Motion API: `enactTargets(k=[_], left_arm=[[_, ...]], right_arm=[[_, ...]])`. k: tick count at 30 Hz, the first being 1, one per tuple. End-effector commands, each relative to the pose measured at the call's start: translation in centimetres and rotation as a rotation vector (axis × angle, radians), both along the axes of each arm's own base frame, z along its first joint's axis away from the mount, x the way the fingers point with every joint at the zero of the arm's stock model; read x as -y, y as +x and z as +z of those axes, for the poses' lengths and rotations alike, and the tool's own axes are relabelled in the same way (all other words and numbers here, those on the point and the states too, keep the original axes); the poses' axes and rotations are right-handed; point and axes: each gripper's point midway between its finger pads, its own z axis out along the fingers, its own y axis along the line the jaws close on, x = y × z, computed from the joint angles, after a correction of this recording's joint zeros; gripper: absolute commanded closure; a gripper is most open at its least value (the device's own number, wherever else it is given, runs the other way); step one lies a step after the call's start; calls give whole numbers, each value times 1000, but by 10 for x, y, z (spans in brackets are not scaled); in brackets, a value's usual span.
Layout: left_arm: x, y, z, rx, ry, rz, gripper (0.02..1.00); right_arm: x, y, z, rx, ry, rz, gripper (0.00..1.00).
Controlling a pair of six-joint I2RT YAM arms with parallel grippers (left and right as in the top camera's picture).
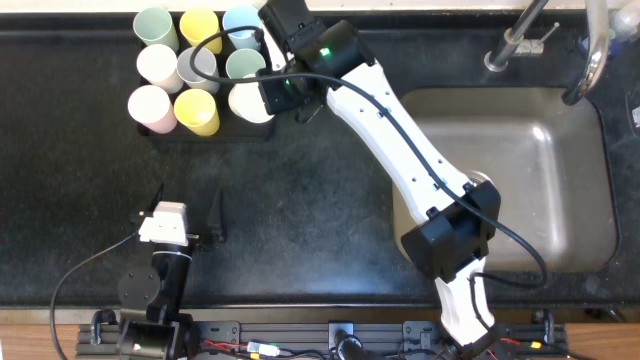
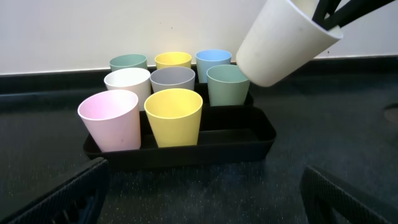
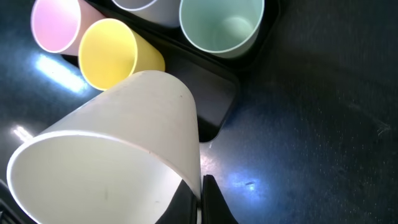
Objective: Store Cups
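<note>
While tilted above the tray's [image 2: 236, 140] empty corner, a white cup [image 2: 283, 43] is clenched by the right gripper [image 1: 264, 94]. Left gripper [image 2: 205, 208] gapes, apart from the tray.

White cup [image 1: 248, 102] in right hand [image 1: 272, 92] (beside the other cups [image 1: 197, 110])

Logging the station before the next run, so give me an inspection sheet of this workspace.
Surface: black countertop.
Job's things: black tray holds eight upright cups, one corner slot free; white cup tilted, lifted near that corner.
Clutter: nothing seen.
Grippers: right gripper shut on the white cup; left gripper open, low over the countertop.
Cables: black cable along the right arm; wires at the near edge.
Surroundings: sink and faucet to the right.
</note>
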Motion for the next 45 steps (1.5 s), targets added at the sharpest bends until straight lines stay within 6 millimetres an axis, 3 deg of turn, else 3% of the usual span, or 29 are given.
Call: enactTargets(k=[1,12,30,34,45], left_arm=[[0,0,1,9,16,-6,18],[0,0,1,9,16,-6,18],[0,0,1,8,17,-6,18],[0,0,1,9,16,-6,18],[0,0,1,8,17,-6,18]], right_arm=[[-5,7,-11,7,-26,-16,958],[-10,8,-53,-55,-79,-9,958],[-19,10,-78,-76,-97,4,954],[-21,13,-76,-63,-87,4,917],[-23,13,-74,-61,-76,7,647]])
